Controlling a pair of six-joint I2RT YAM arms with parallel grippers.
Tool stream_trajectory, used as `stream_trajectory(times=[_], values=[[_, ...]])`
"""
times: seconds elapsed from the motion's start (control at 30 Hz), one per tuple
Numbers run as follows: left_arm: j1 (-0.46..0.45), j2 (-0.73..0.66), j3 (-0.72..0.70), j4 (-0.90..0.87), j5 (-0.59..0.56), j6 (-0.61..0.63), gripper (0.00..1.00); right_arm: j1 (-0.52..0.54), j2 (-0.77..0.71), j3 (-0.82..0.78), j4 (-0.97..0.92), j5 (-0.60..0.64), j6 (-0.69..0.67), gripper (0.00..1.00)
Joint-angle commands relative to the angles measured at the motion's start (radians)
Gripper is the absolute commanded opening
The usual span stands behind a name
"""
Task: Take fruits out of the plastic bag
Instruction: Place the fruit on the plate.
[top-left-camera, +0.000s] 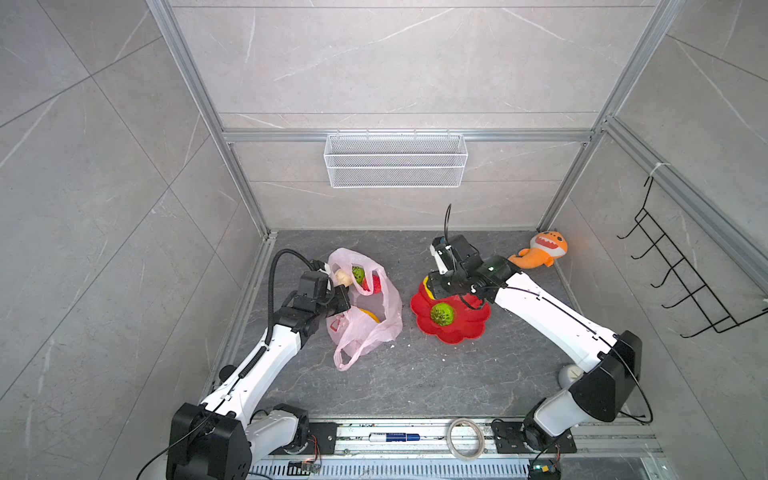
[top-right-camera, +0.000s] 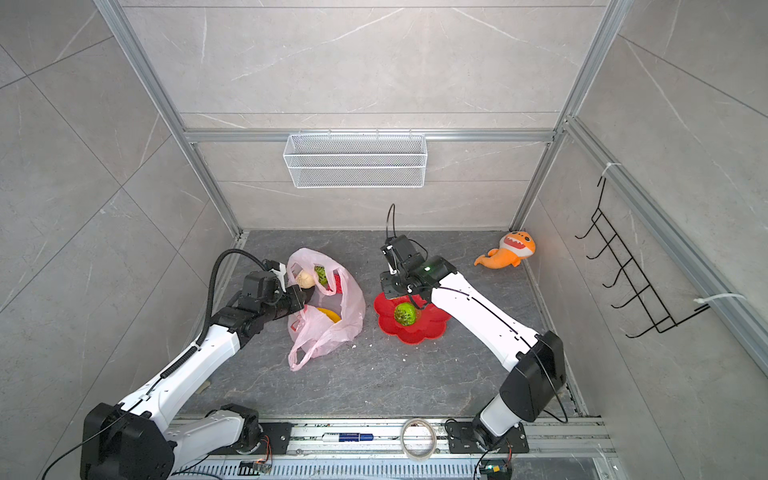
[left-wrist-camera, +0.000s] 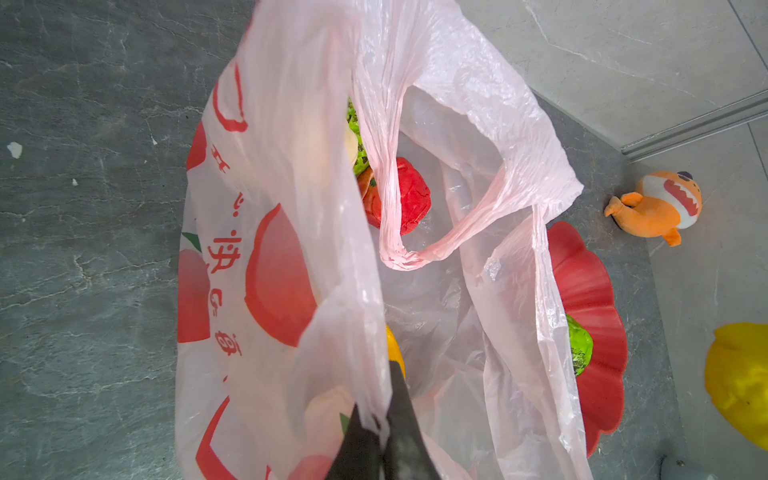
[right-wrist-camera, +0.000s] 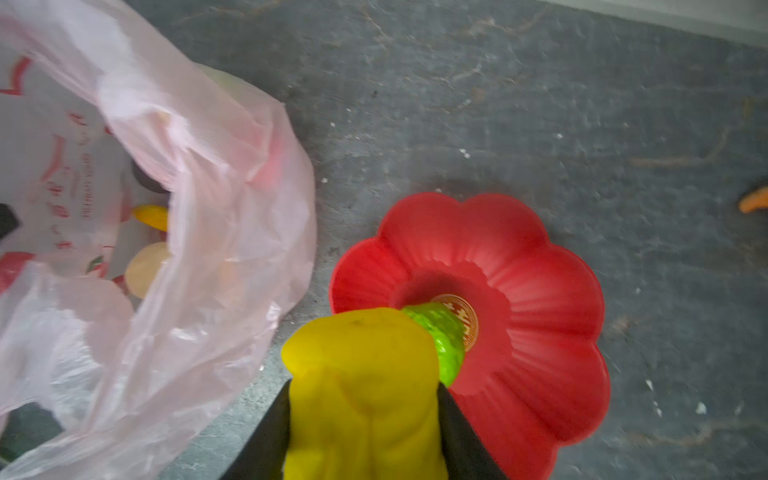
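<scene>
The pink plastic bag (top-left-camera: 376, 328) lies left of centre with its mouth held up. My left gripper (left-wrist-camera: 384, 415) is shut on the bag's rim film. Inside the bag are a beige fruit (top-left-camera: 343, 276), a bumpy green ball (top-left-camera: 358, 273), a red apple (left-wrist-camera: 409, 195) and a yellow fruit (top-left-camera: 370, 315). My right gripper (right-wrist-camera: 365, 395) is shut on a lumpy yellow fruit (right-wrist-camera: 361, 374), hanging over the near-bag edge of the red plate (top-left-camera: 465, 328). A second bumpy green ball (top-left-camera: 441, 313) rests on the plate.
An orange plush shark (top-left-camera: 540, 251) lies at the back right of the floor. A white wire basket (top-left-camera: 395, 160) hangs on the back wall and a black hook rack (top-left-camera: 681, 274) on the right wall. A tape roll (top-left-camera: 465, 438) and a marker (top-left-camera: 395, 436) sit on the front rail.
</scene>
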Motion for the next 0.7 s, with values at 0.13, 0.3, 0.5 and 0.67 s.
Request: stream_trajectory(times=[0.13, 0.3, 0.5, 0.67], values=[[-0.004, 0.012, 0.048, -0.005, -0.009, 0.029, 0.0, -0.085, -0.052, -0.123, 0.057, 0.01, 0.029, 0.2], [-0.003, 0.008, 0.055, -0.021, -0.015, 0.027, 0.0, -0.114, -0.02, -0.157, 0.09, -0.001, 0.031, 0.2], [-0.003, -0.003, 0.057, -0.038, -0.028, 0.023, 0.0, -0.141, 0.039, -0.18, 0.13, 0.003, 0.04, 0.2], [-0.003, -0.006, 0.054, -0.044, -0.033, 0.02, 0.0, -0.169, 0.089, -0.176, 0.144, 0.02, 0.036, 0.21]])
